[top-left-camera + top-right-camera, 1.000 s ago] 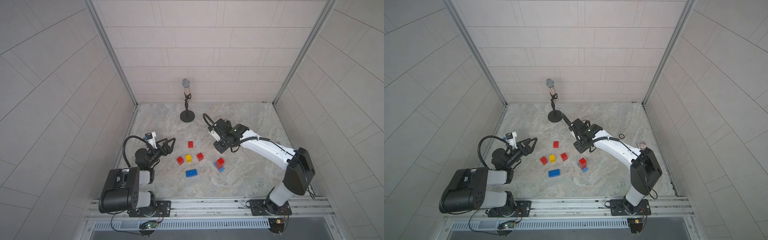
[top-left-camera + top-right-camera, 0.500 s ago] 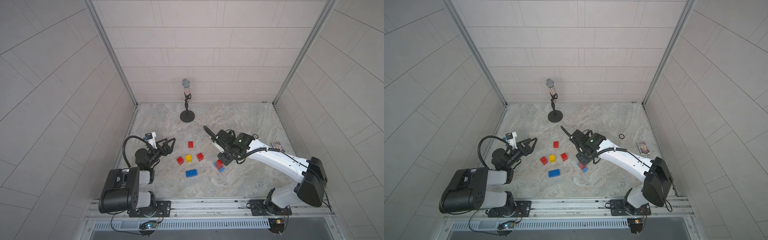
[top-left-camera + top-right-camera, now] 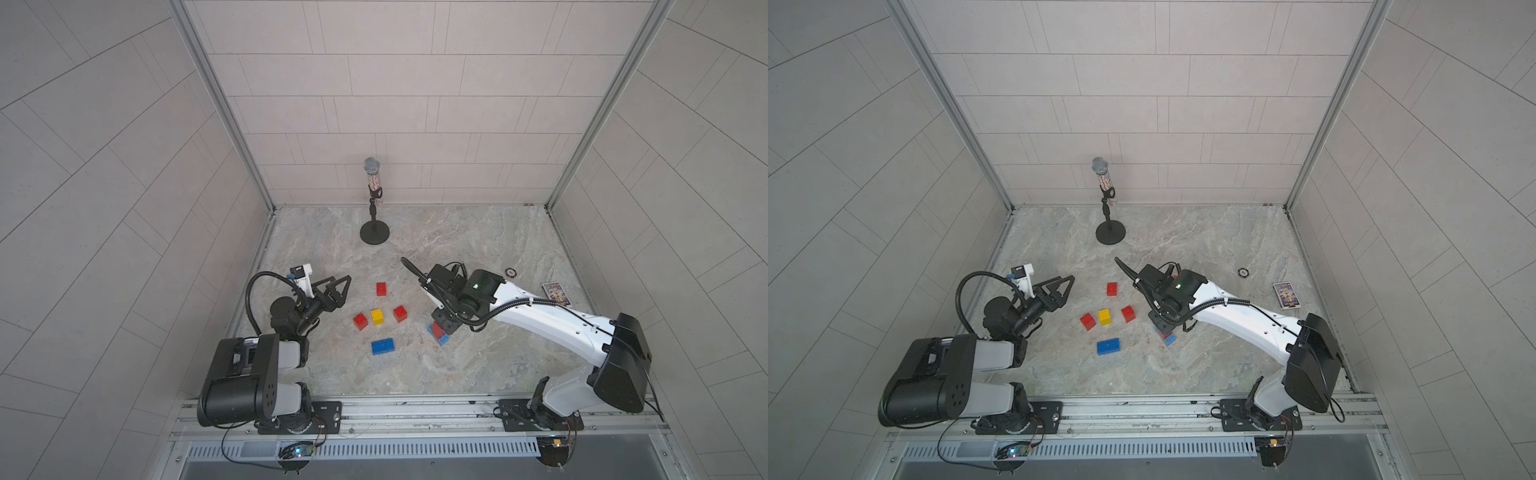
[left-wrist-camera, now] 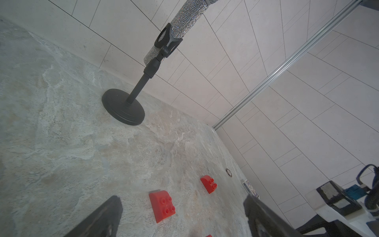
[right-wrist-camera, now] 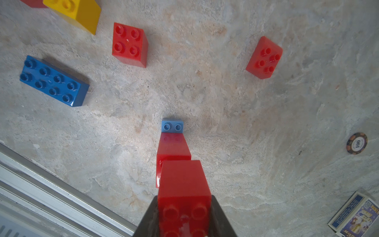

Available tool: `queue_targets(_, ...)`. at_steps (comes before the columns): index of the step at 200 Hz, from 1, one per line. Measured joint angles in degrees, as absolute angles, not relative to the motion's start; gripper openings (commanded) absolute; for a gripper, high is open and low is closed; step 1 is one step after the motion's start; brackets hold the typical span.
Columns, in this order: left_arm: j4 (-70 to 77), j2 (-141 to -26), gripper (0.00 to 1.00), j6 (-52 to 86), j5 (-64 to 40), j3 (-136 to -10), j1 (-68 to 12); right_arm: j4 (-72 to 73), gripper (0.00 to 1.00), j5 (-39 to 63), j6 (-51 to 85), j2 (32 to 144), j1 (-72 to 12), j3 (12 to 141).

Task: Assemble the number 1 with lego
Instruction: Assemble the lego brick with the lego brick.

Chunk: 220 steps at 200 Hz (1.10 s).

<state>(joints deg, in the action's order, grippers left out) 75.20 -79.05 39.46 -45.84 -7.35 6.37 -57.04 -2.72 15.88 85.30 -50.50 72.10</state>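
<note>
Now the right arm has swung down toward the lower centre of both top views. A second ago its claw hung higher in frame, over bare floor. Here the right claw [image 3: 443,328] is at the stack [image 5: 173,146], pinching a red brick [image 5: 183,184] over the red one already seated on the light blue brick [image 5: 172,125]. I judge the digit's upright is gaining a course, though I cannot tell whether the studs have locked. The arm reaches in from lower right, forearm low, wrist bent steeply down. Nearest, at lower centre, lies the dark blue brick [image 3: 382,346]. Above it are a left red [image 3: 360,321], the yellow brick [image 3: 377,316] and a right red [image 3: 400,313], and farthest up a lone far red [image 3: 381,289]. At left, the left claw [image 3: 345,291] has not moved and is spread wide and empty.
</note>
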Motion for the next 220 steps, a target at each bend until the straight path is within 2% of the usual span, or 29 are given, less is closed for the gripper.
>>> queue_targets(220,75.2,-79.0,1.00,39.5,-45.8,-7.4,6.4,-55.8,0.18,0.9,15.9,86.4,-50.6,72.7)
